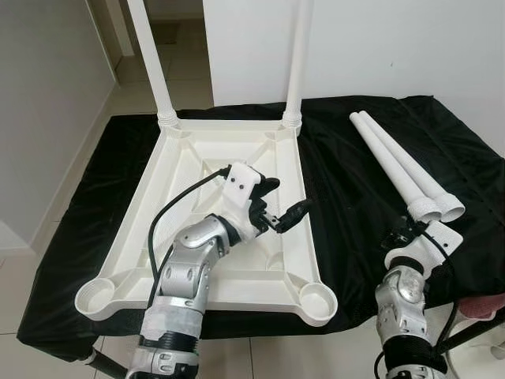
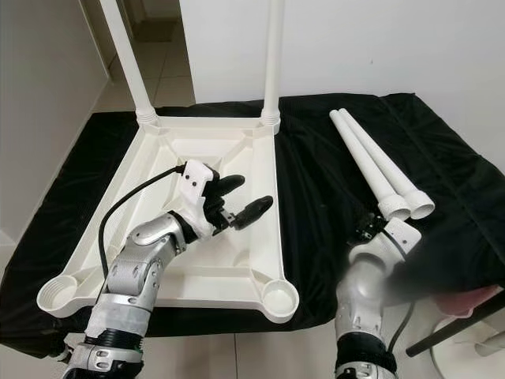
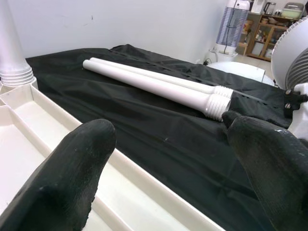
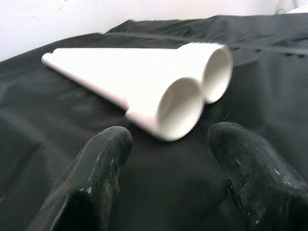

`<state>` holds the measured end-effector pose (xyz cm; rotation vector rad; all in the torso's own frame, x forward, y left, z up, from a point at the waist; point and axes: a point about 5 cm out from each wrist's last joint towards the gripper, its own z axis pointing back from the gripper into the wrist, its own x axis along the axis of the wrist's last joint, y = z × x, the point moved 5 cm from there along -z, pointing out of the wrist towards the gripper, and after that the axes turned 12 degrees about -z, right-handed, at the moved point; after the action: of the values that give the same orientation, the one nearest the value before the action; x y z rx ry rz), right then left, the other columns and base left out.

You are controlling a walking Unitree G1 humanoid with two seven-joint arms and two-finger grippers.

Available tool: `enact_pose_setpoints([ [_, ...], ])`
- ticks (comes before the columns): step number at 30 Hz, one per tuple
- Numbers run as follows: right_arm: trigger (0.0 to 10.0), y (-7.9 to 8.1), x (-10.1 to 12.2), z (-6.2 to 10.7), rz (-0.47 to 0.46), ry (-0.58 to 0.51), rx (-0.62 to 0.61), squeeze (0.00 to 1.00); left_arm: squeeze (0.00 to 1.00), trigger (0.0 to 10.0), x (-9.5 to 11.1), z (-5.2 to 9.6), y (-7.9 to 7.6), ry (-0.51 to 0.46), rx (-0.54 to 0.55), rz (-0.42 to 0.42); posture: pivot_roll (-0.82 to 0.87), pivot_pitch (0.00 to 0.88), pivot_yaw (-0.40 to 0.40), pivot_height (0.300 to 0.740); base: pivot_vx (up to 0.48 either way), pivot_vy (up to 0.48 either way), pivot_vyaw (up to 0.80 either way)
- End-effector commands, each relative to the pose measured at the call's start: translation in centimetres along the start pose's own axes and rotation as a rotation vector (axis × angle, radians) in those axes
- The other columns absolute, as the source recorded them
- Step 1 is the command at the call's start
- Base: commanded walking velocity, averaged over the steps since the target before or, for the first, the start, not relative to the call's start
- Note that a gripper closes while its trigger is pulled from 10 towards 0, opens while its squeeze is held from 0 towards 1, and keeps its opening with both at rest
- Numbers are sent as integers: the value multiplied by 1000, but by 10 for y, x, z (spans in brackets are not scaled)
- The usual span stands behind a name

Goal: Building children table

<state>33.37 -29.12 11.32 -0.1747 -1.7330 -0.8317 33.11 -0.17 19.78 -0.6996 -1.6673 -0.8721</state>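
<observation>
Tabletop [image 1: 207,207], white and upside down, lies on a black-covered worktop [image 1: 347,197] with two legs [image 1: 151,63] fitted. Left pincer [image 1: 278,205] hovers open above it. Beside it, right pincer [image 4: 166,163] gapes before two loose legs [image 1: 398,167].

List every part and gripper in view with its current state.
Tabletop: upside down on the black cloth.
Two fitted legs: upright in the far corner sockets.
Two loose legs: lying side by side.
Near sockets: empty.
Left gripper: jaws open.
Right gripper: jaws open.
</observation>
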Motion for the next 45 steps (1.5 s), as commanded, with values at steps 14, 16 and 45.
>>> enact_pose_setpoints([
  [14,10000,9,7,-15,-36,21,77,0,0,10000,-12,3,19,95,241,27,-69,63,112,740,0,0,0],
  [16,10000,16,5,-18,-57,45,117,0,0,10000,-12,1,17,96,232,31,-68,69,117,740,0,0,0],
  [45,10000,48,7,-39,-65,129,306,0,0,10000,-6,0,18,95,241,33,-46,72,116,740,0,0,0],
])
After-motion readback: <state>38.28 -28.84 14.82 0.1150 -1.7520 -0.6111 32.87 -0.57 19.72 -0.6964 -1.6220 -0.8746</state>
